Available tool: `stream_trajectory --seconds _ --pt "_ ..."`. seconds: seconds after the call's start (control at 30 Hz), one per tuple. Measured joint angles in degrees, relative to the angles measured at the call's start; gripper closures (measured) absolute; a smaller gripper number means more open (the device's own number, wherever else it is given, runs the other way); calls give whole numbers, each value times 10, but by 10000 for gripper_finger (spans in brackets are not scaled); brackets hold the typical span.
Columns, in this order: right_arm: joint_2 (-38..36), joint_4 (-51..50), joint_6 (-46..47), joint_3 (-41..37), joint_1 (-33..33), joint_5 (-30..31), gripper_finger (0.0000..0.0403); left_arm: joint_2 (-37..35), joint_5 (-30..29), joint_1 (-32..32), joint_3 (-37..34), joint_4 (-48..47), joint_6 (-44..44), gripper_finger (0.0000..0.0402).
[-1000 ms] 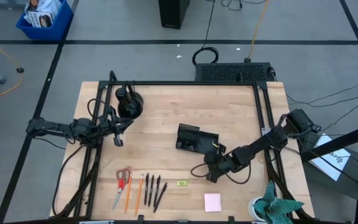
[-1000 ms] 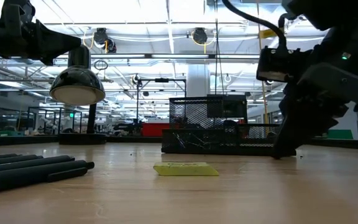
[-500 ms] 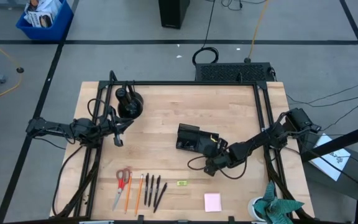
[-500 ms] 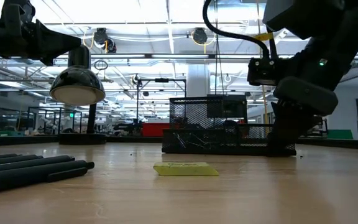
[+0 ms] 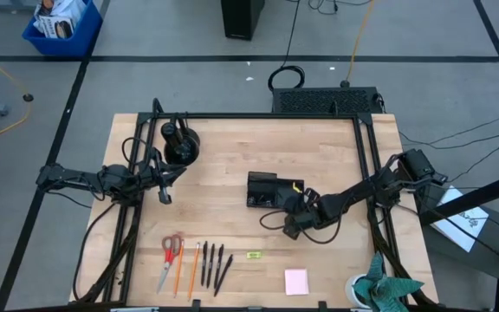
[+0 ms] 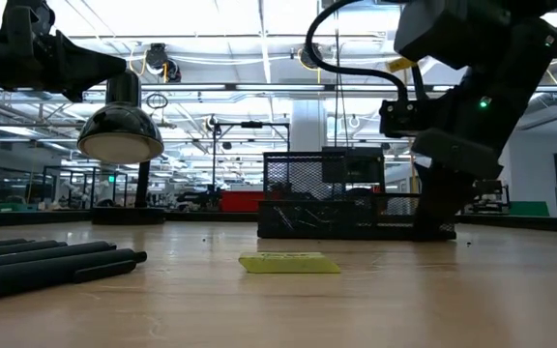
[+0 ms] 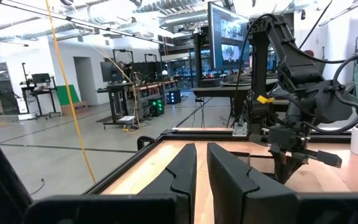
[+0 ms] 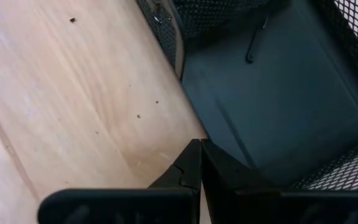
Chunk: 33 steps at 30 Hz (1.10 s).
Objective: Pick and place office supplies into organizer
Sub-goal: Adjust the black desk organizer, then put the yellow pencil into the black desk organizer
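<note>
Near table edge, in a row: red-handled scissors [image 5: 171, 249], orange pencil [image 5: 193, 270], four thin black pens [image 5: 212, 264], small yellow-green tag [image 5: 253, 255], square pink notepad [image 5: 296, 281]. All flat on the wooden table [image 5: 223, 165], none in the tray. Low view: tag [image 6: 289, 262] lying flat, pens [image 6: 51, 262] closer to the camera on the left.

Mid-table: low black mesh organizer tray [image 5: 262, 189], upright, compartments open upward. Right gripper [image 5: 289, 227] just beside the tray's near right corner, fingers clenched together, holding nothing. Right wrist view: closed fingertips [image 8: 194, 163] over the tray's edge, a small dark item [image 8: 257, 41] lying on the tray's floor [image 8: 272, 93].

Far left: left gripper [image 5: 165, 196] parked near the black dome-shaped lamp [image 5: 180, 143], well apart from the supplies. Left wrist view: fingers [image 7: 182, 168] close together with a narrow gap, empty.
</note>
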Motion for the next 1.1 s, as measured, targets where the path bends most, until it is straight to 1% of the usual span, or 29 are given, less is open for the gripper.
stream_trajectory --seconds 0.1,0.23,0.33,0.43,0.53,0.63,0.73,0.77,0.83,0.9,1.0,1.1 --pt "-1 11 -10 -1 -1 1 403 0 0 0 0 0 0 355" --pt "-17 51 -34 -1 1 4 403 0 0 0 0 -1 0 355" --pt "-38 90 -75 -3 5 -15 402 0 0 0 0 -2 0 355" --pt "-65 149 -136 -4 7 -26 396 0 0 0 0 -9 0 355" --pt "-93 214 -204 -2 3 -26 382 0 0 0 0 -14 0 355" --pt "-117 289 -303 -2 -15 -27 358 0 -2 0 0 -16 -3 355" --pt "-139 385 -406 -1 -33 -29 328 0 -15 0 0 -30 -14 355" --pt "-143 406 -435 -1 -37 -30 318 1 -28 0 0 -38 -25 355" --pt "-150 435 -487 -1 -47 -30 299 10 -78 0 0 -70 -67 355" --pt "-161 440 -526 -1 -56 -29 282 24 -105 0 2 -113 -115 355" --pt "-173 431 -536 -1 -69 -28 263 80 -99 -5 16 -119 -198 355" --pt "-183 428 -547 -20 -76 -29 249 137 -96 -26 40 -128 -273 355"
